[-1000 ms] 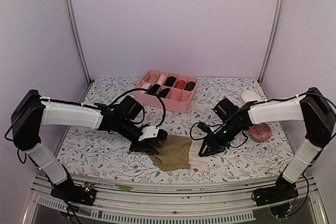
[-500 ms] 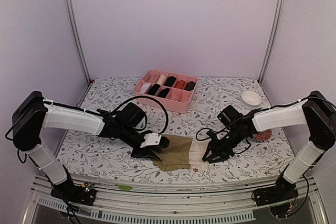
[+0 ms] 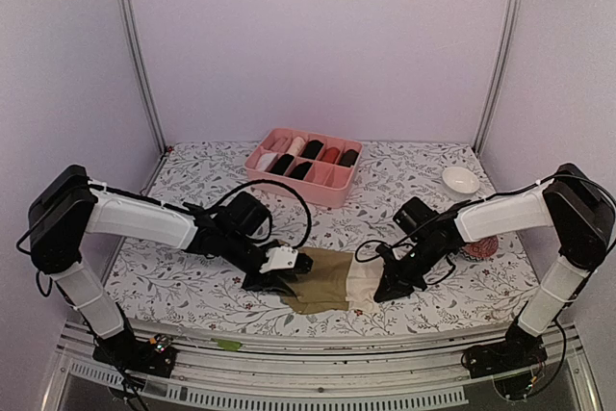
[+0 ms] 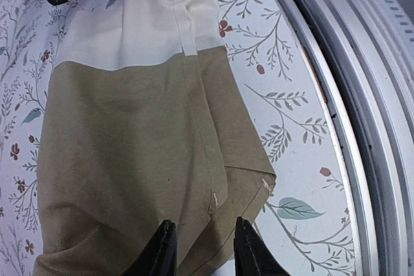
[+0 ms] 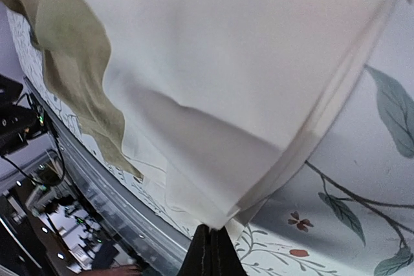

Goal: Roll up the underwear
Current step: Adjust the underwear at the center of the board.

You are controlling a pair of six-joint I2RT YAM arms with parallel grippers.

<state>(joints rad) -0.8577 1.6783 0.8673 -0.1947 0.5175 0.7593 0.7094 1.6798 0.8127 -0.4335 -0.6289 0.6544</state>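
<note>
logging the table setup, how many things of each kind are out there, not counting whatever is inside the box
olive-brown underwear: 1
pink divided box: 1
white bowl: 1
red patterned ball, only partly in view: 1
total: 4

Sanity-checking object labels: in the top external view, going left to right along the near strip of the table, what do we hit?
left tool → olive-brown underwear → right tool → red-and-white patterned ball
</note>
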